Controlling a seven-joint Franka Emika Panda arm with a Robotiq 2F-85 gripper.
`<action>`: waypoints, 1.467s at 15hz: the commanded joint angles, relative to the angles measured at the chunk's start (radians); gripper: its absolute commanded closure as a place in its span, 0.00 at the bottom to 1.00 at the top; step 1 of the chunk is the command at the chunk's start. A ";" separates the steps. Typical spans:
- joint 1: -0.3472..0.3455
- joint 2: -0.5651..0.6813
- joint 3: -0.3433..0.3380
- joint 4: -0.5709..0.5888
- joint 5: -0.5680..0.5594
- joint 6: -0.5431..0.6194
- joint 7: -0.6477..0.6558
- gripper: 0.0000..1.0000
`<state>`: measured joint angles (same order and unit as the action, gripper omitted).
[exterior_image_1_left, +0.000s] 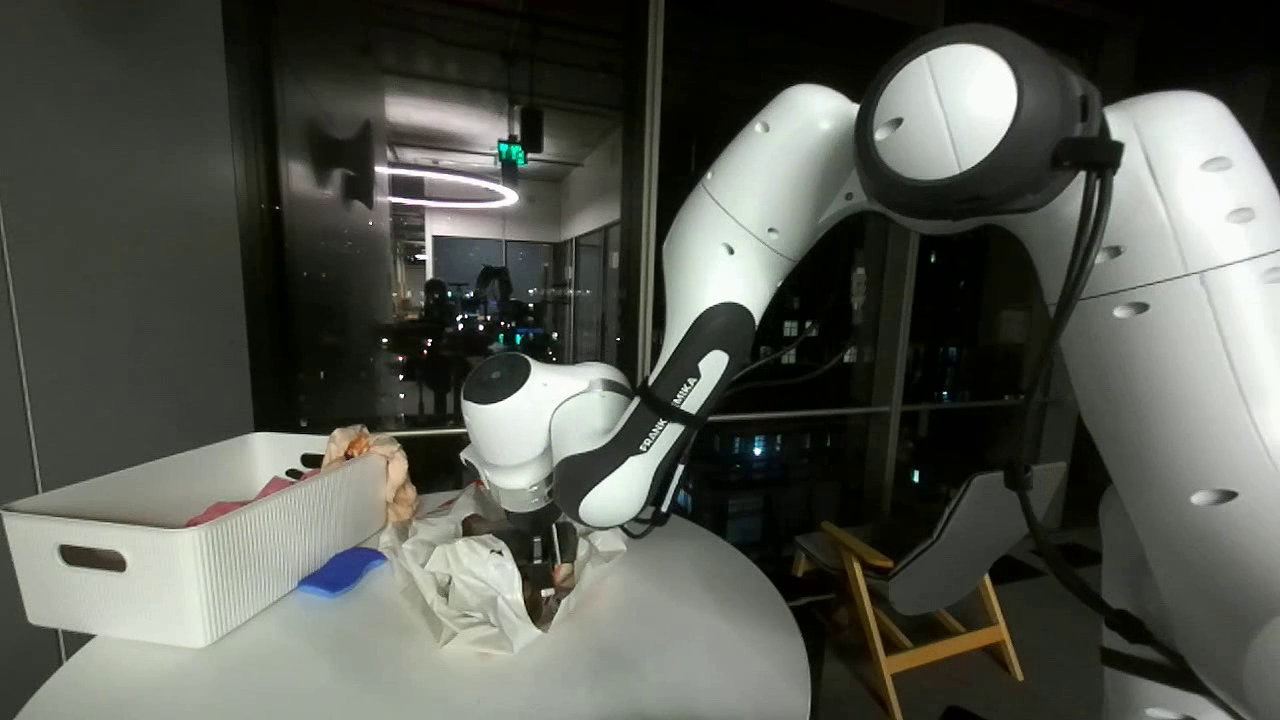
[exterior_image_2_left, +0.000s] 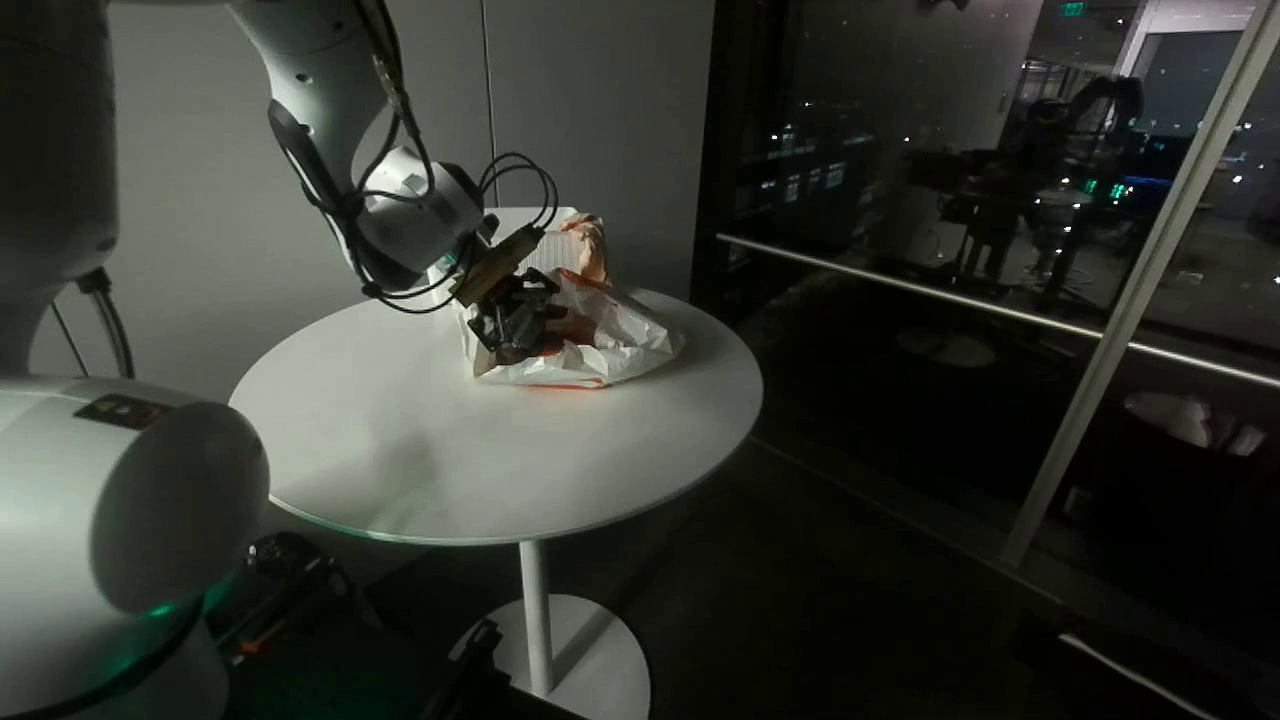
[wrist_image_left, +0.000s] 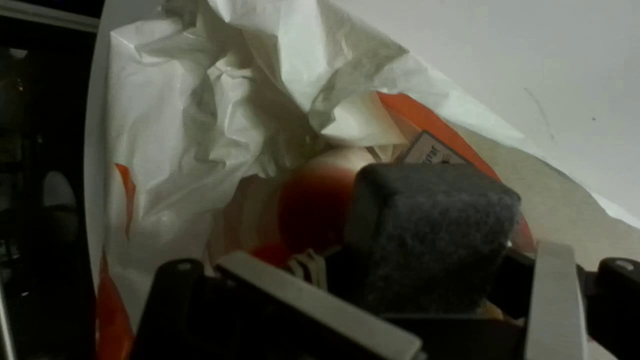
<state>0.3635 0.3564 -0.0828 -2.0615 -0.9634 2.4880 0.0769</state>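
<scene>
In an exterior view, the white robot arm (exterior_image_1_left: 730, 230) bends low over a round white table (exterior_image_1_left: 690, 620), its mount running out of the frame at the right, and its jaws dip into a crumpled white plastic bag (exterior_image_1_left: 465, 590) whose folds and shadow swallow their tips. Near the bag stands a white ribbed basket (exterior_image_1_left: 290, 550); some pink cloth (exterior_image_1_left: 245, 503) peeps above its wall, the rest sunk out of sight, and a wrinkled peach cloth (exterior_image_1_left: 398, 485) hangs over its corner. A flat blue object (exterior_image_1_left: 342, 572) lies just beside the basket, too plain for me to name more closely. Well behind, a wood-framed armchair (exterior_image_1_left: 955, 545) is half lost in the dark. In an exterior view that takes in the table's pedestal (exterior_image_2_left: 537, 620), the arm is cut off along the top, the jaws are a black tangle against the bag, and the basket is mostly masked behind them. In the wrist view, the jaws are pinching a dark grey felt-like block (wrist_image_left: 435, 240) at the bag's open mouth; how deep it sits I can't tell, and its lower end fades into shadow. The block partly covers a printed label (wrist_image_left: 431, 149), its lettering unreadable. A dim red rounded shape (wrist_image_left: 315, 205) could be print or a thing inside.
</scene>
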 joint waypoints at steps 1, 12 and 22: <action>-0.041 0.091 0.051 0.139 -0.057 -0.167 0.033 0.63; -0.103 0.265 0.118 0.336 -0.132 -0.121 0.012 0.00; -0.110 0.065 0.173 0.156 -0.146 -0.081 0.006 0.00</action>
<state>0.2795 0.5400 0.0456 -1.7928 -1.1173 2.3670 0.0996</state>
